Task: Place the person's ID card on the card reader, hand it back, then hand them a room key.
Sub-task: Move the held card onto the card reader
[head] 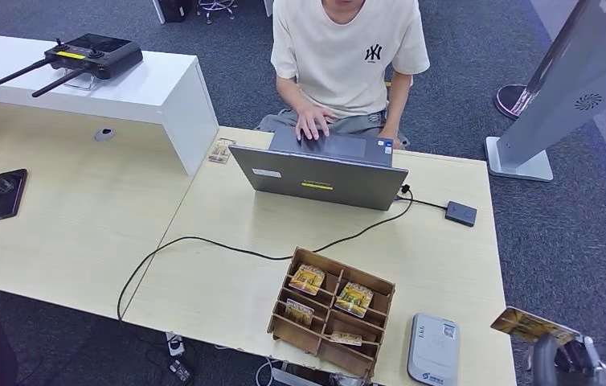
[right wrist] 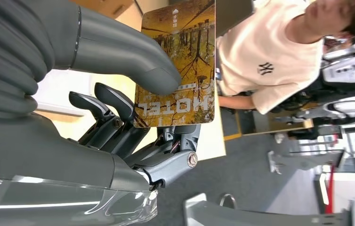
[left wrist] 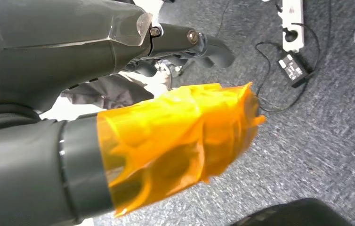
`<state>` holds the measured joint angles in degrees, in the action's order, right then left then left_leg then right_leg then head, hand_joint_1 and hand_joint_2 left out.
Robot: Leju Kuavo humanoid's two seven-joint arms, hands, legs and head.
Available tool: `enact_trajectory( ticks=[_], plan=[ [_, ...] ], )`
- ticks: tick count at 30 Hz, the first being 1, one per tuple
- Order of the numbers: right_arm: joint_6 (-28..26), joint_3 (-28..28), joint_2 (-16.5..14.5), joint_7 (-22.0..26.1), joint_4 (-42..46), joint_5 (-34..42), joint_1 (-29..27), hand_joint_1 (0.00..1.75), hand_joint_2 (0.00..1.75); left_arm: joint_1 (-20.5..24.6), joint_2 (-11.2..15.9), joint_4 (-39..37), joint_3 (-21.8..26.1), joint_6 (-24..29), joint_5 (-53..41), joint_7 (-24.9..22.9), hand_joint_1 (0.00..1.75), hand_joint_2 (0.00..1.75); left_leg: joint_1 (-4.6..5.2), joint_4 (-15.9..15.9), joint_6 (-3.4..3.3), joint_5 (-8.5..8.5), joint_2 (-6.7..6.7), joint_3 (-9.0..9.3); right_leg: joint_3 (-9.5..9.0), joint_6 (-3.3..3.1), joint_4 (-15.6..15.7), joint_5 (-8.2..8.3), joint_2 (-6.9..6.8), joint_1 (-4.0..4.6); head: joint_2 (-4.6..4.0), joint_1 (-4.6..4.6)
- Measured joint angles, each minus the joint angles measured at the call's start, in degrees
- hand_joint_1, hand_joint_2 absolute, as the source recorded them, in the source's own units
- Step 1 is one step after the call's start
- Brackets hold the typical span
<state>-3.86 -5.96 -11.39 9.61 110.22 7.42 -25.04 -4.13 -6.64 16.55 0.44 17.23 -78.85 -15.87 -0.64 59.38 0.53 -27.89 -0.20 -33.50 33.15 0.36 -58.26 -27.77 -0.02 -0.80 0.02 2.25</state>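
Right wrist view shows the right hand (right wrist: 133, 113) pinching a hotel room key card (right wrist: 178, 61) under its thumb, off the table's (head: 444, 265) near right corner. Handing it to the person (head: 348, 56) looks like the step left. Open room lies right of the laptop (head: 320, 173). Left hand is open and empty.

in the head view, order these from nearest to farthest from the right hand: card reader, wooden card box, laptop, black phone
From the right hand, holding a room key:
1. Card reader, just beside it at the table's near edge.
2. Wooden card box, mid-table.
3. Laptop, far side.
4. Black phone, far left.
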Motion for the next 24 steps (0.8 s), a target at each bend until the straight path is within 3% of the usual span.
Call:
enact_trajectory(
  ticks=[4, 11, 24],
  plan=[
    [-3.5, 2.56, 0.57, -1.09, -1.63, -0.12, 0.22, 1.75, 1.75, -0.73, 2.28, -0.37, 0.68, 0.5, 0.99, 3.64, 0.0, 0.0, -0.01, -0.02, 0.02, 0.01, 0.0, 0.0, 0.0, -0.01, -0.01, -0.01, 0.0, 0.02, 0.0, 0.01],
    [-9.05, 8.19, 4.36, -2.82, -5.89, 1.3, 1.28, 1.75, 1.75, -1.37, 4.62, -1.28, 1.49, 1.54, 1.37, 5.05, 0.0, 0.0, 0.0, -0.03, 0.02, 0.02, 0.0, 0.0, 0.0, -0.01, -0.01, -0.01, 0.0, 0.03, 0.0, -0.01],
    [-9.95, 11.21, 6.91, -3.01, -9.56, 1.56, 2.01, 1.75, 1.75, -1.49, 5.77, -2.28, 1.57, 1.96, 1.43, 5.45, 0.0, 0.0, 0.0, -0.02, 0.02, 0.02, -0.01, 0.01, 0.0, -0.01, 0.0, -0.01, -0.01, 0.02, 0.0, 0.01]
  ],
)
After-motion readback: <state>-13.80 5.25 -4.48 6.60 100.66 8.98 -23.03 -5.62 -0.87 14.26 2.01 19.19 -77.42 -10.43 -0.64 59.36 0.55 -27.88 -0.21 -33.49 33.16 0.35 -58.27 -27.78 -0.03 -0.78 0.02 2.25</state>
